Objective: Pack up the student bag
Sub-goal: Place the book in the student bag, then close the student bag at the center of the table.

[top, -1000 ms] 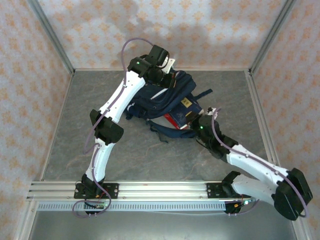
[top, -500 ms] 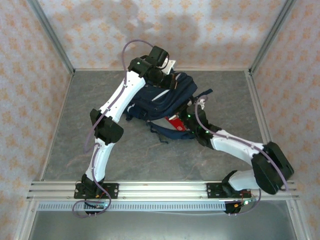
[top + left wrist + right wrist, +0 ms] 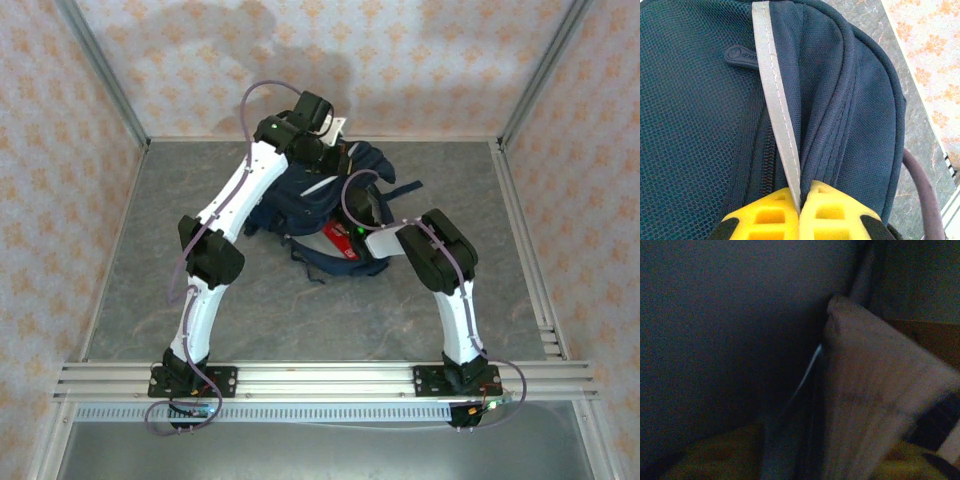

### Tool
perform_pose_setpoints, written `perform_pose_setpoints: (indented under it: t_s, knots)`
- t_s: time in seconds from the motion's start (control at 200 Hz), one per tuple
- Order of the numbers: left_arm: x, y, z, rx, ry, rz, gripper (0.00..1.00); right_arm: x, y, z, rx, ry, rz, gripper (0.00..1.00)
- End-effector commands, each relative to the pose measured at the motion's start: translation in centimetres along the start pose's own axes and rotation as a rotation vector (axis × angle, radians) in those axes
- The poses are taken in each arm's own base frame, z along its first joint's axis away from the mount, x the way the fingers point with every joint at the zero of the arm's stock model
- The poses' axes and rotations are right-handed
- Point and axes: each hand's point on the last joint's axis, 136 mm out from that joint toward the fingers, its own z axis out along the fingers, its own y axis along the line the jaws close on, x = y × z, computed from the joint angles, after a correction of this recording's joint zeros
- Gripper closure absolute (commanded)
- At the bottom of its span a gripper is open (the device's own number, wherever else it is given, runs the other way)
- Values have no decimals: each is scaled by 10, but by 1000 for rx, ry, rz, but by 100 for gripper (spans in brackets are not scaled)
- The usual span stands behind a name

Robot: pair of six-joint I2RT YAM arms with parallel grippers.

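Bag [image 3: 300, 205] is lying far-centre on the desk [image 3: 320, 320]; left jaws are clamping shut on its grey stripe [image 3: 772, 95]; right jaws are sitting inside it, partly open

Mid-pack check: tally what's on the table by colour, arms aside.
Navy: 1, the student bag.
Red: 1, a flat item partly tucked into the bag.
Total: 2.

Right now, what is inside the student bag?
A red book shows at the opening of the student bag, where the right arm reaches in. The right wrist view is dark: a book's page edge shows; the rest of the inside is covered by fabric.
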Motion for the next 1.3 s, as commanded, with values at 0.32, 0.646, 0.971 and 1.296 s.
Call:
perform_pose_setpoints:
  t_s: [0.32,0.646,0.971,1.296]
  knots:
    - [-19,-21,-58,41,-125,-3,100,-1,15,-85,138,97,-251,27]
    - [-13,12,-108,-122,-281,-143,100,-18,1,-185,303,69,-390,32]
    - [9,39,-136,-193,-433,-441,100,-36,-28,-284,523,46,-487,50]
    - [30,-12,-60,-167,-321,-429,100,-33,-51,-310,641,108,-539,55]
